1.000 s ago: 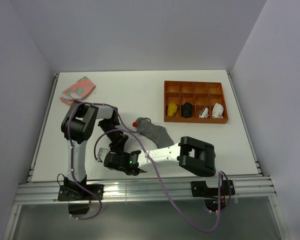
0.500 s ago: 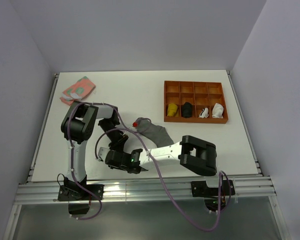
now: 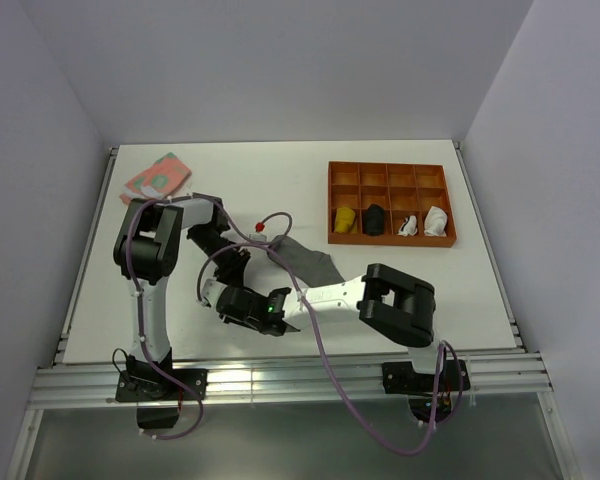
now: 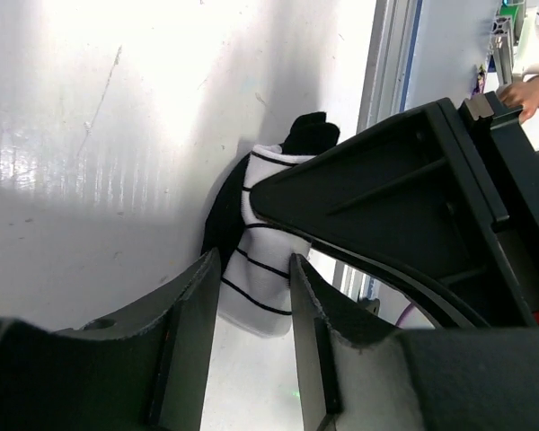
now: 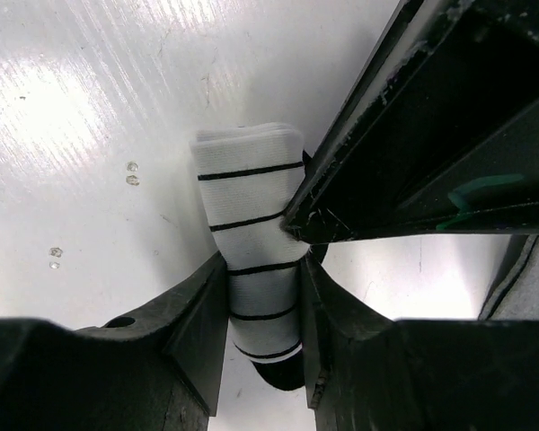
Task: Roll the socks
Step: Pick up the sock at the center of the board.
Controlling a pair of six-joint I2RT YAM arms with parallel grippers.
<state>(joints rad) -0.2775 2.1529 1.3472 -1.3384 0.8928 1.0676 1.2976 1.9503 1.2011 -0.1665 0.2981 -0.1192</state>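
Note:
The white sock with thin black stripes [image 5: 251, 233] lies folded on the white table; its black end [image 4: 310, 135] points away from the left wrist camera. My right gripper [image 5: 262, 269] is shut on its middle, fingers pressing both sides. My left gripper [image 4: 254, 260] is open, its fingertips [image 4: 296, 269] at the sock's white end [image 4: 262, 287], one tip touching the sock's side. In the top view both grippers, left [image 3: 232, 272] and right [image 3: 238, 298], meet over the striped sock and hide it. The plain grey sock [image 3: 308, 260] lies flat just right of them.
An orange compartment tray [image 3: 390, 165] at the back right holds a yellow bundle [image 3: 347, 219], a black bundle [image 3: 375, 218] and two white ones. A pink-green cloth [image 3: 157, 178] lies back left. The table's front rail [image 4: 391, 54] is close by.
My left arm has swung toward the back left and its gripper has drawn back a little. My right gripper has shifted slightly. The grey sock has stayed where it was.

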